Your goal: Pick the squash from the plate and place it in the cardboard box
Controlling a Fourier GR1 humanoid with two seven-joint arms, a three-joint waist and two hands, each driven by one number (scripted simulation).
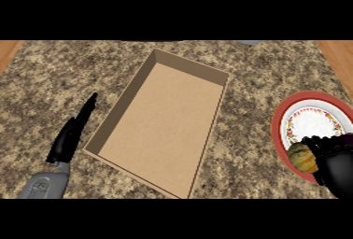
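Observation:
A small yellow-green squash (301, 157) lies on the near left part of a red-rimmed white plate (312, 122) at the right edge. My right hand (336, 161) covers the plate's near side, its fingers curled against the squash's right side. An open cardboard box (165, 123) lies empty in the middle of the counter, tilted a little. My left hand (71, 135) rests open to the left of the box, fingers straight and pointing away.
The speckled granite counter (55, 74) runs under everything. Wooden strips show at the far left (7, 51) and far right (341, 56) corners. A grey object (250, 42) peeks in at the top edge.

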